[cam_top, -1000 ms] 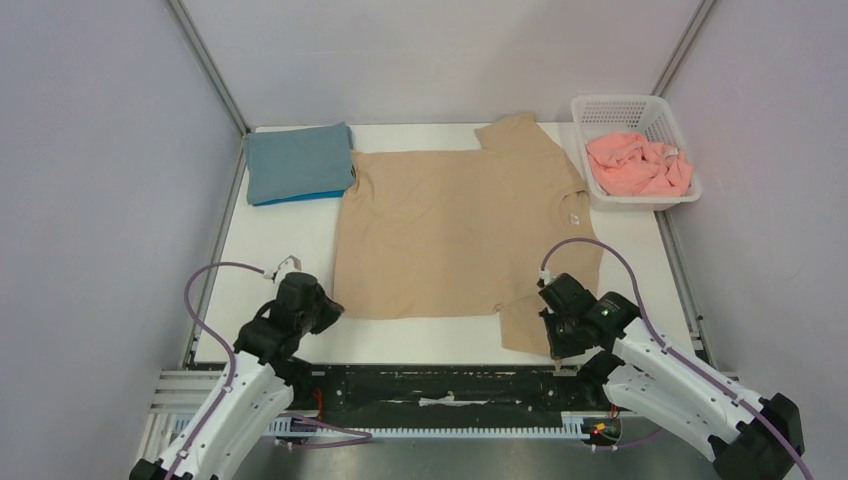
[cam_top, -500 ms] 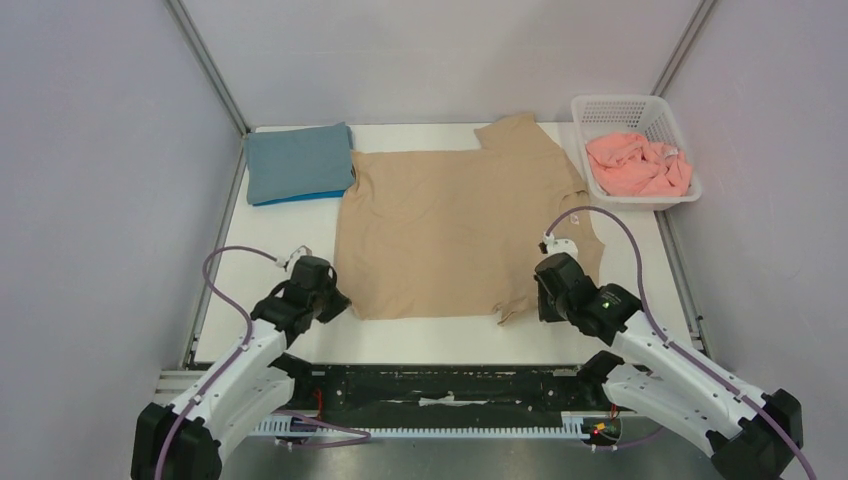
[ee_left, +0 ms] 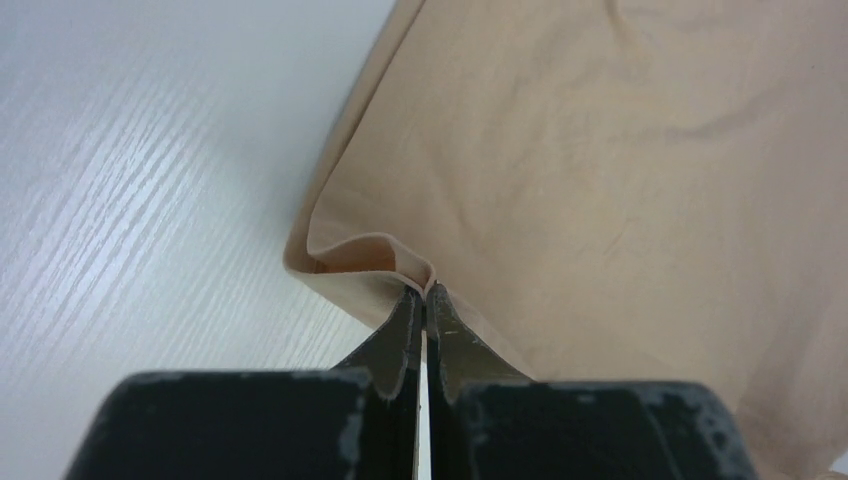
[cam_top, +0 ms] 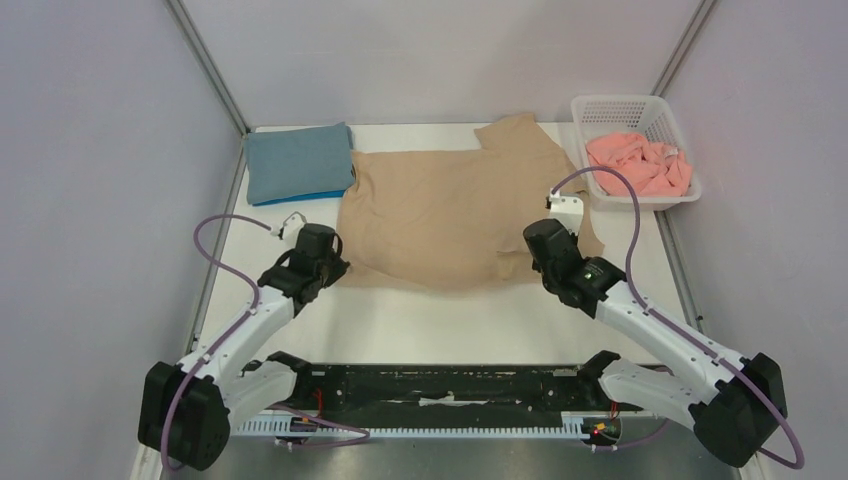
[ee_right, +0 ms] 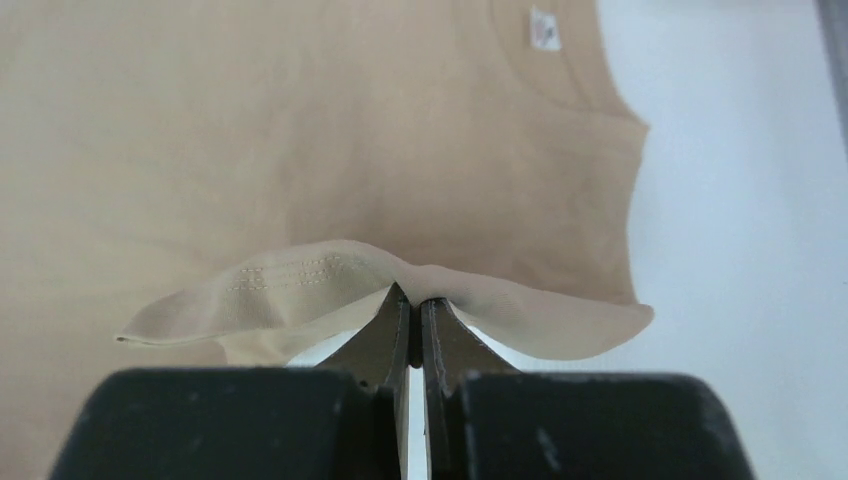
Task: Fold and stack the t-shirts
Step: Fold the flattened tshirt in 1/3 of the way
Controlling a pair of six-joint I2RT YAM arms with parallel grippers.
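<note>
— Where's the tan tee [cam_top: 450,210]?
— Spread across the middle of the worktop [cam_top: 440,325], its near edge lifted.
— Jaws?
— Left gripper [ee_left: 422,296] pinches its near-left corner. Right gripper [ee_right: 410,297] pinches its near-right fold.

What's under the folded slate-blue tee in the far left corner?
Beneath the slate-blue tee, a bright blue tee shows only as a thin strip along the near edge. The rest is covered, so its fold cannot be checked, nor whether anything else lies below.
</note>
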